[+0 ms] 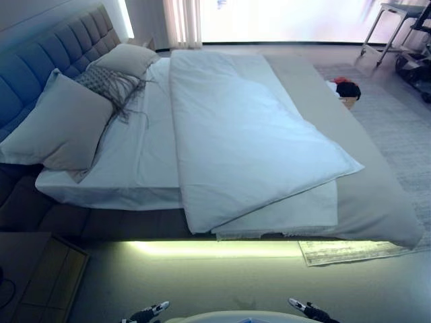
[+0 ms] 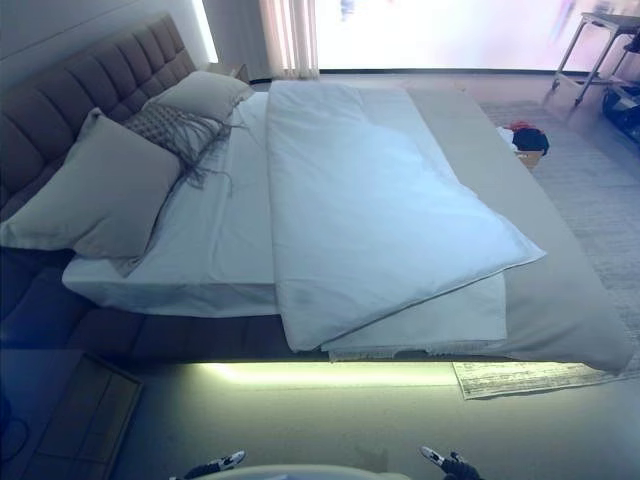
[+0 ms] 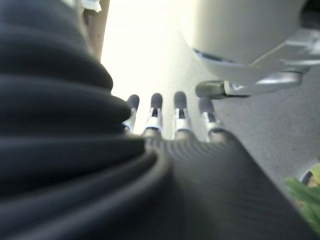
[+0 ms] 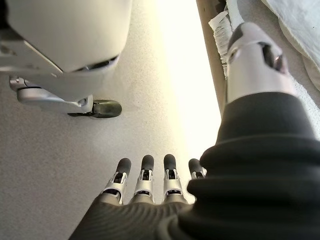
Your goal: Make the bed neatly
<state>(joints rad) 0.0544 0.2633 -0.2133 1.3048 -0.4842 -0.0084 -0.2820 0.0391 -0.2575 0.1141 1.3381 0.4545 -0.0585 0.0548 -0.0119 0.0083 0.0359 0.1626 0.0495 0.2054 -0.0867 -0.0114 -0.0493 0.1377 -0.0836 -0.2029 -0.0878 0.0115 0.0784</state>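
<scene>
So, quick rundown:
Duvet (image 1: 236, 128): white, lying skewed across the bed (image 1: 377, 202), 1 corner hanging over the near edge.
Pillows (image 1: 60, 124): 2 by the headboard (image 1: 40, 60).
Left hand (image 3: 167, 117): low over the floor, fingers straight, holding nothing.
Right hand (image 4: 150, 175): same deal, fingers relaxed, empty.

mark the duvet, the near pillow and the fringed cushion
duvet (image 1: 236, 134), left eye view, middle of its top.
near pillow (image 1: 57, 124), left eye view, centre of its face.
fringed cushion (image 2: 170, 127), right eye view, patterned face.
</scene>
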